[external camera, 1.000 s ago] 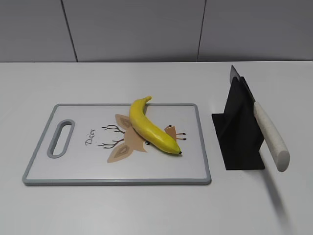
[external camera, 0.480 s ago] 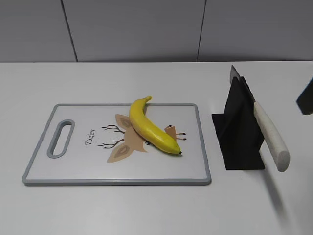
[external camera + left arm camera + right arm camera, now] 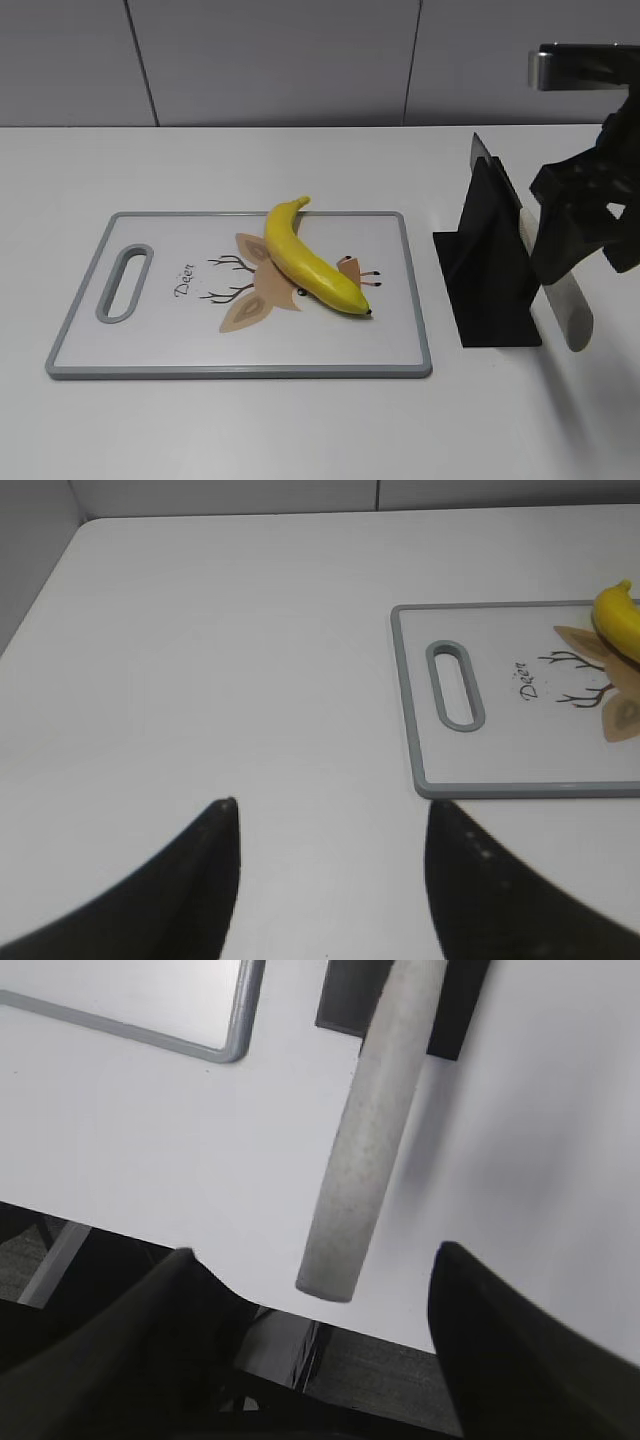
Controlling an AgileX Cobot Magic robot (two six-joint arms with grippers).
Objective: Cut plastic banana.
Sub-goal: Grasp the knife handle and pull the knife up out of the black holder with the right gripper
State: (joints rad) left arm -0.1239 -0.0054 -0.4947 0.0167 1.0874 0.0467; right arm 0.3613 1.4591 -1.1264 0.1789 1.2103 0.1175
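Observation:
The plastic banana [image 3: 305, 260], glossy yellow with a dark tip, lies aslant on the white cutting board [image 3: 150, 345]; its end shows in the left wrist view [image 3: 620, 620]. A knife with a pale handle [image 3: 565, 300] leans in a black stand [image 3: 490, 270]. My right gripper [image 3: 575, 245] is open, just above and around the handle, which hangs between its fingers in the right wrist view [image 3: 365, 1150]. My left gripper [image 3: 330, 815] is open and empty over bare table, left of the board [image 3: 420, 710]; it is out of the exterior view.
The board has a grey rim and a handle slot [image 3: 125, 282] at its left end. The table's front edge [image 3: 150, 1235] lies close below the knife handle's end. A grey panelled wall [image 3: 300, 60] stands behind the table.
My right arm has come in from the right edge and now hangs over the knife handle. The banana, board and knife have not moved.

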